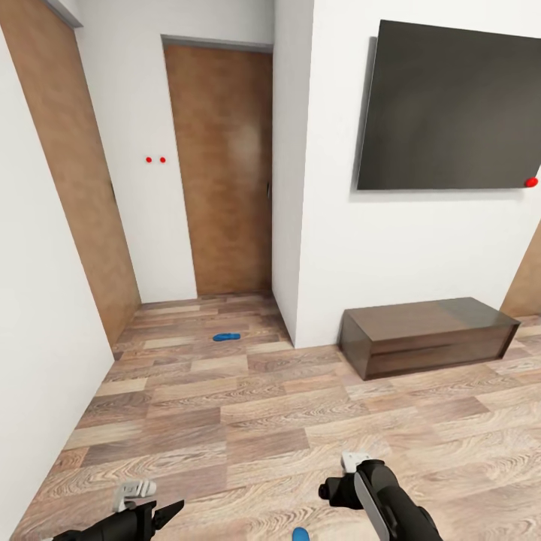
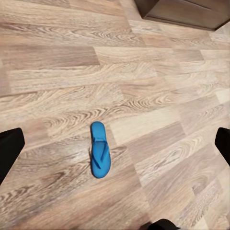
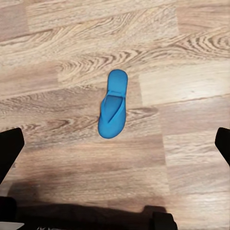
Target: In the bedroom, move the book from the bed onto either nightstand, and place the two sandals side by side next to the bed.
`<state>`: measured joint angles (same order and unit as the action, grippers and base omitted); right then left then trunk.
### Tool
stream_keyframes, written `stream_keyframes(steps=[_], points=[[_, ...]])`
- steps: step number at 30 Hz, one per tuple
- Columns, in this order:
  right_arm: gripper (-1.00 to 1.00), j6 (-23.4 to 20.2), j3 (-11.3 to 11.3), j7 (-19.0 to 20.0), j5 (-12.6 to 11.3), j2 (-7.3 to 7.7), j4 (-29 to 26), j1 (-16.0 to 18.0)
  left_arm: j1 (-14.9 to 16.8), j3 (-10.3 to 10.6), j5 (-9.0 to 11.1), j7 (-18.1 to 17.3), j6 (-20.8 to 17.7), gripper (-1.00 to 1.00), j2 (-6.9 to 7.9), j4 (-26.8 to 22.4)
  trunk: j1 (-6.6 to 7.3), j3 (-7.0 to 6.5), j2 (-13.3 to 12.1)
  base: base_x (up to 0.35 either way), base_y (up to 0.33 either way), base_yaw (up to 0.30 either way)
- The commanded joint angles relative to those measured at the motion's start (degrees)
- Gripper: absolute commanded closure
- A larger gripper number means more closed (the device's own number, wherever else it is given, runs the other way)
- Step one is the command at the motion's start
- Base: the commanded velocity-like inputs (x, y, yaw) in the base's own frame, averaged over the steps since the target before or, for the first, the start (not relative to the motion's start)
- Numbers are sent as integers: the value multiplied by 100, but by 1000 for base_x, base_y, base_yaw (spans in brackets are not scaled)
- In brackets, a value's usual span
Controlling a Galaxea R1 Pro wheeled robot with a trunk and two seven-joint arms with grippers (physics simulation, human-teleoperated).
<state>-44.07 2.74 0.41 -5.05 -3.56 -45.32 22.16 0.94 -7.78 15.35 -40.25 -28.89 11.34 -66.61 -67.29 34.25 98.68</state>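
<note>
While both my grippers hang low with fingers spread and holding nothing, left gripper (image 1: 161, 515) and right gripper (image 1: 338, 488), one blue sandal (image 3: 113, 110) lies flat on the plank floor (image 1: 248, 421) between them (strap up). Farther off, a second sandal (image 1: 226, 337) rests before the wooden door (image 1: 222, 173).

- No lettering, label, brand, number or sign can be read anywhere in these views.
- The dark wall screen (image 1: 449, 105) is blank.
- The blue sandal (image 3: 113, 104) on the plank floor (image 1: 248, 421) carries no legible mark.
- The wooden door (image 1: 222, 169) and low cabinet (image 1: 424, 334) are unmarked.
</note>
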Motion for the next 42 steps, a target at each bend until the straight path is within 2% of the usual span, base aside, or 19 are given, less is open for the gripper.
stream_keyframes(steps=[1, 42], points=[[-100, -23, 7, -23, -49, 0, -5, 3, 3, -4, 38, -9, -44, -100, 0, -1, -22, 24, 45, 0, 0, 0], [-100, -21, 7, -32, -49, 4, -4, 0, 3, -5, 38, 0, -38, -100, 0, -1, -923, 761, 1689, 0, 0, 0]])
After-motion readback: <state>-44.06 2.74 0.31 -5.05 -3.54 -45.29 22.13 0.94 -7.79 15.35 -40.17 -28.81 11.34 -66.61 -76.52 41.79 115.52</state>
